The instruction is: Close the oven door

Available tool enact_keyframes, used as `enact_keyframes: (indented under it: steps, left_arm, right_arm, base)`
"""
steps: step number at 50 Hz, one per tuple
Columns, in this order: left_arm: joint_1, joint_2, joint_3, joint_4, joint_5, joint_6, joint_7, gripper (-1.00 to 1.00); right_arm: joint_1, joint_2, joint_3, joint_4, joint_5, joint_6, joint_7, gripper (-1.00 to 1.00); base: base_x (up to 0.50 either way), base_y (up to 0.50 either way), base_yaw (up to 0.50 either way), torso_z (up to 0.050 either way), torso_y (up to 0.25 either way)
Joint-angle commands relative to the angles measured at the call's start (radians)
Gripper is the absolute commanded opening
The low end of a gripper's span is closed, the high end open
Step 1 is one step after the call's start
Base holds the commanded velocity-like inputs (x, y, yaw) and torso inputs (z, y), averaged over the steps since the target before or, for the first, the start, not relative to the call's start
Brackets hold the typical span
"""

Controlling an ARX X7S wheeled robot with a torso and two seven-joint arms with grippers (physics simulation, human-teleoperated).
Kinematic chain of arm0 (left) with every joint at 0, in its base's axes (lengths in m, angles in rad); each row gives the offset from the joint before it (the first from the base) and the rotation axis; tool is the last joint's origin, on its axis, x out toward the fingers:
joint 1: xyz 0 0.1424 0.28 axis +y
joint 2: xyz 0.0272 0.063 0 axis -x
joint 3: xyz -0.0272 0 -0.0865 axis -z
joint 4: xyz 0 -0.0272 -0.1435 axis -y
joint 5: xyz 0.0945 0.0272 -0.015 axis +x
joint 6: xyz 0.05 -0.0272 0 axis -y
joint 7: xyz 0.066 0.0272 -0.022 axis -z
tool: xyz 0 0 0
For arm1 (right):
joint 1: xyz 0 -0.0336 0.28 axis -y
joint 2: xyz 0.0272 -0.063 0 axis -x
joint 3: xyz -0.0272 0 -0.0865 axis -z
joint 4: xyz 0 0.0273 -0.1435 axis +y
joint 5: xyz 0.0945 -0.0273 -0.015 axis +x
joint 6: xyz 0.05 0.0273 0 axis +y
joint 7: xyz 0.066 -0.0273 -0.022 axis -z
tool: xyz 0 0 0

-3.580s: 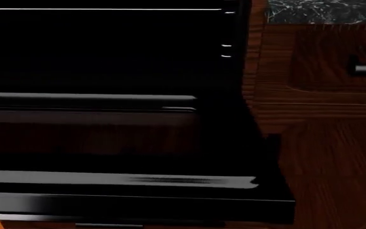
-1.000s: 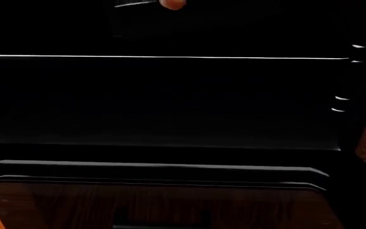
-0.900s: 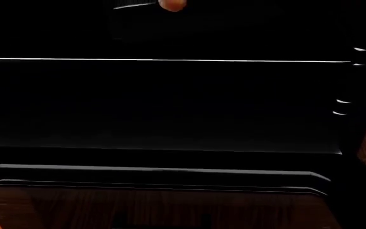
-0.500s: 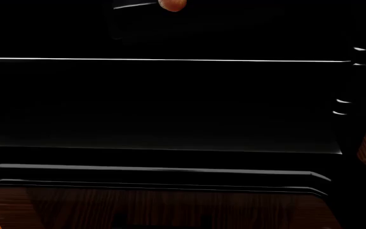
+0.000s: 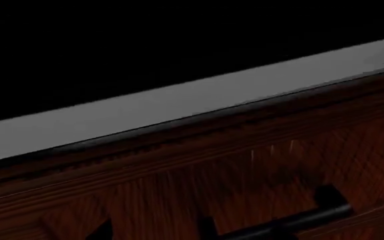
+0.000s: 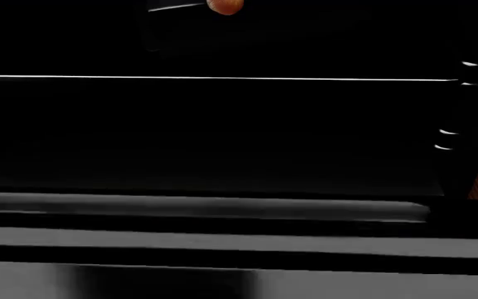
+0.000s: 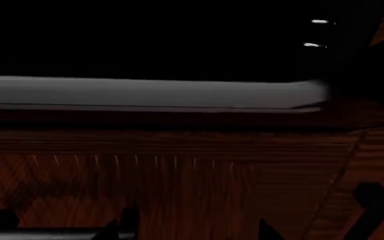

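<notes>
Below the cavity, glossy oven door (image 6: 222,243)

Very dim, near-black renders; pale grey sheen bands are seen on the oven door (image 6: 222,243), edges soft, wood grain faintly lit.

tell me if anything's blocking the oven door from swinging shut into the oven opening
Nothing visible does. In the head view the oven door lies lowered in front of the dark oven cavity, and no object shows between them. The cavity is very dark, so something small inside could go unseen. Neither gripper is in view.
</notes>
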Motion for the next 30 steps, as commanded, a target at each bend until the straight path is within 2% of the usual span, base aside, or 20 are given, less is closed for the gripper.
enact_keyframes:
  steps: [1,5,6,7,8,9,10,12,17,19,20,30]
  left_arm:
    - [-0.036,-0.023,-0.021,0.125,-0.019,-0.082,-0.037,1.00]
    - [-0.043,-0.026,-0.028,0.170,-0.033,-0.110,-0.049,1.00]
    - [-0.016,-0.018,-0.002,0.107,0.010,-0.017,-0.034,1.00]
    - [-0.039,-0.025,-0.016,0.169,-0.019,-0.091,-0.050,1.00]
    - [-0.014,-0.018,0.009,0.115,0.018,-0.008,-0.035,1.00]
    - [-0.049,-0.025,-0.015,0.207,-0.029,-0.122,-0.062,1.00]
    - [-0.057,-0.028,-0.019,0.231,-0.039,-0.147,-0.067,1.00]
    - [-0.041,-0.022,0.004,0.191,0.002,-0.067,-0.059,1.00]
    - [-0.069,-0.016,0.018,0.209,0.013,-0.088,-0.071,1.00]
    - [-0.090,-0.006,0.023,0.174,0.018,-0.085,-0.068,1.00]
    - [-0.193,0.031,-0.004,0.095,0.003,-0.133,-0.072,1.00]
    - [-0.279,0.071,-0.006,0.063,-0.015,-0.181,-0.078,1.00]
  right_arm:
    - [0.020,0.040,0.018,-0.177,0.028,0.109,0.068,1.00]
    - [0.035,0.047,0.018,-0.207,0.035,0.139,0.081,1.00]
    - [0.042,0.049,0.021,-0.220,0.040,0.152,0.088,1.00]
    - [0.045,0.050,0.020,-0.223,0.041,0.157,0.090,1.00]
    - [0.052,0.054,0.021,-0.233,0.044,0.169,0.094,1.00]
    - [0.057,0.058,0.027,-0.252,0.051,0.182,0.101,1.00]
    - [0.059,0.059,0.029,-0.257,0.056,0.185,0.101,1.00]
    - [0.080,0.063,0.032,-0.270,0.064,0.211,0.110,1.00]
    - [0.132,0.066,0.020,-0.275,0.068,0.247,0.114,1.00]
    - [0.164,0.068,0.003,-0.268,0.061,0.260,0.110,1.00]
    - [0.292,0.064,-0.019,-0.216,0.049,0.292,0.092,1.00]
    - [0.394,0.066,-0.016,-0.138,0.048,0.306,0.066,1.00]
  base:
    - [0.00,0.00,0.00,0.000,0.000]
    - [0.00,0.00,0.00,0.000,0.000]
    - [0.00,0.00,0.00,0.000,0.000]
    - [0.00,0.00,0.00,0.000,0.000]
    - [0.00,0.00,0.00,0.000,0.000]
    - [0.00,0.00,0.00,0.000,0.000]
    - [0.00,0.00,0.00,0.000,0.000]
    - [0.00,0.00,0.00,0.000,0.000]
    - [0.00,0.00,0.00,0.000,0.000]
    - [0.00,0.00,0.00,0.000,0.000]
    - [0.00,0.00,0.00,0.000,0.000]
    - [0.00,0.00,0.00,0.000,0.000]
